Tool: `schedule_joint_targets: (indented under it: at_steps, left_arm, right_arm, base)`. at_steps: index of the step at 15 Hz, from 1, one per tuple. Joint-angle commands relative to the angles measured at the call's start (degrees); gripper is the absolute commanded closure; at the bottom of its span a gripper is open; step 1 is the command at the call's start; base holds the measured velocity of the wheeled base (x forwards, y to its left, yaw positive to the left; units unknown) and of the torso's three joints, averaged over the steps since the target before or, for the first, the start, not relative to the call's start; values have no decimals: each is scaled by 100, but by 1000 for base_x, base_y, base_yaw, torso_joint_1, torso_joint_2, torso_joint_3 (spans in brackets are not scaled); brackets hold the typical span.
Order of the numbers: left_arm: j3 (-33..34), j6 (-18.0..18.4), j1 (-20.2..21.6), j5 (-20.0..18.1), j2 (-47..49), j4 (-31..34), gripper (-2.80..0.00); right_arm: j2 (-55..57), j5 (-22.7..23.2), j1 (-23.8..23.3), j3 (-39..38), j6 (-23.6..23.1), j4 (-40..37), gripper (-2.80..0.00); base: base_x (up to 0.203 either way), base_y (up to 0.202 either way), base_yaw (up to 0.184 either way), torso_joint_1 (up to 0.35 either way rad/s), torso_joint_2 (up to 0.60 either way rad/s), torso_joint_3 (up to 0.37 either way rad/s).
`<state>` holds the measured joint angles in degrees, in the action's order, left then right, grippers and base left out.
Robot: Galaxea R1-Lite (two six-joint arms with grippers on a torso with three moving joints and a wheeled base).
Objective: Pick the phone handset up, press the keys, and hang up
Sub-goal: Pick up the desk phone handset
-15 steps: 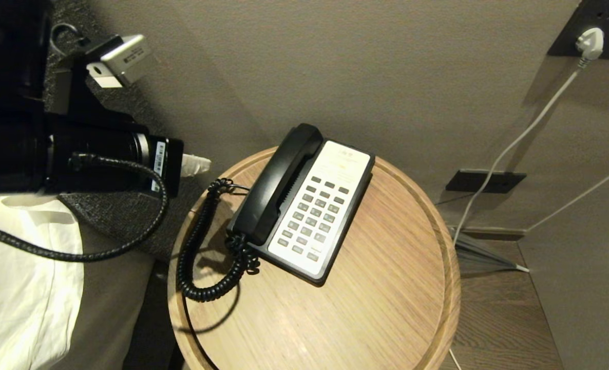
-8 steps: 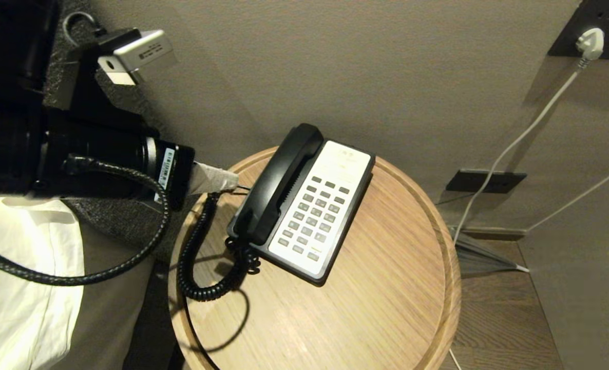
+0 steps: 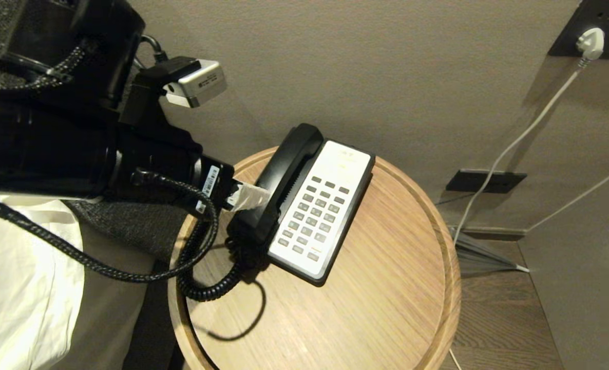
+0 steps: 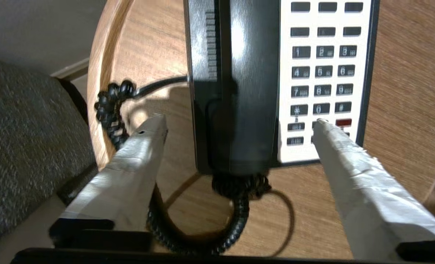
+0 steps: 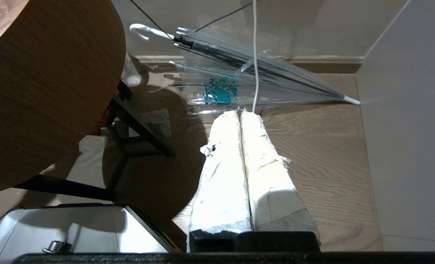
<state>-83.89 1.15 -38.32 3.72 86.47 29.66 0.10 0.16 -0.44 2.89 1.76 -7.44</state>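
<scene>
The phone handset [image 3: 282,181] is lying in its cradle along the left side of the phone base [image 3: 335,257], which is sitting on the round wooden tabletop [image 3: 386,308], with the coiled cord [image 3: 202,288] looping off the handset's near end toward the tabletop's left edge. The keys [image 3: 315,216] are lying just beside the handset, on the white faceplate.

The left hand [image 4: 239,124] is hovering at the handset's near end with its 2 white-wrapped fingers [image 4: 136,161] spread wide, 1 on the outer side of the handset and the other over the bottom rows of keys. Nothing is being gripped yet.

To do this grasp well, I judge the hand needs lowering until both fingers are straddling the handset's narrower middle rather than the bulky end, with the key-side finger sliding into the gap beside the faceplate without pressing any button. Closing should be centred, so the glossy plastic is not slipping or twisting, and the lift should be rising straight, keeping the cord from dragging the base.

The right hand [image 5: 241,115] is hanging parked below the tabletop, its fingers pressed together over the floor.
</scene>
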Motion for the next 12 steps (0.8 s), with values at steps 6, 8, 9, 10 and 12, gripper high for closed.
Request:
schedule_joint_targets:
  at_steps: [6,8,9,10,12]
  left_arm:
    - [-115,272,-1,6,489,-14,-280]
    - [-110,272,-1,6,598,-133,-280]
    - [-130,284,-9,6,641,-167,-280]
    - [-144,298,-12,13,702,-218,-106]
    - [-136,298,-18,110,758,-336,0]
  right_arm:
    - [8,2,0,1,8,-3,0]
    - [8,2,0,1,0,-3,0]
    - [8,2,0,1,0,-3,0]
    - [8,2,0,1,0,-3,0]
    - [8,2,0,1,0,-3,0]
  base:
    - [0,0,0,0,0,0]
    - [0,0,0,0,0,0]
    - [0,0,0,0,0,0]
    - [0,0,0,0,0,0]
    - [0,0,0,0,0,0]
